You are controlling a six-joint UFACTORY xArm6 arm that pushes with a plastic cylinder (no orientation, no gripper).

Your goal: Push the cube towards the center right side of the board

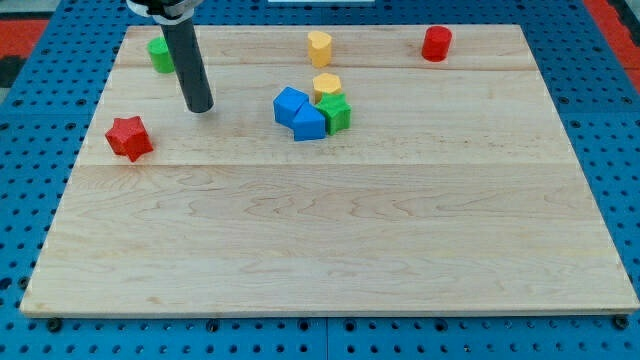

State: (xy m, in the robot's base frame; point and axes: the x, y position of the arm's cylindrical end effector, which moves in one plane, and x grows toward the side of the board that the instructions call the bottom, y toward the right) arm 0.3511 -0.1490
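I am carrying no jaws at all, so nothing is opening, closing or gripping: I am ending in a straight dark rod, and my tip [200, 107] is resting on the wooden board [330, 250] in its upper-left part, touching no block. Just beside the rod, near the top-left corner, a green block [160, 54] is sitting partly hidden behind it, so I cannot tell its shape. Toward the left edge, below my tip, a red star-shaped block [129, 137] is lying apart. To the view's right of my tip, near the middle of the top half, a cluster is huddling together: a blue block [290, 104] that I am taking for the cube, a second blue block [310, 124] pressed against it, a green block [334, 112] touching that one, and a yellow block [327, 86] at the cluster's top. Which of the blue pieces is truly the cube is hard to say from this angle. A second yellow block [319, 46] and a red cylinder [436, 43] are standing along the top edge. I am judging that my tip is waiting on the cube's left because a push toward the right edge's middle has to begin from that side; the neighbours may be dragged along.
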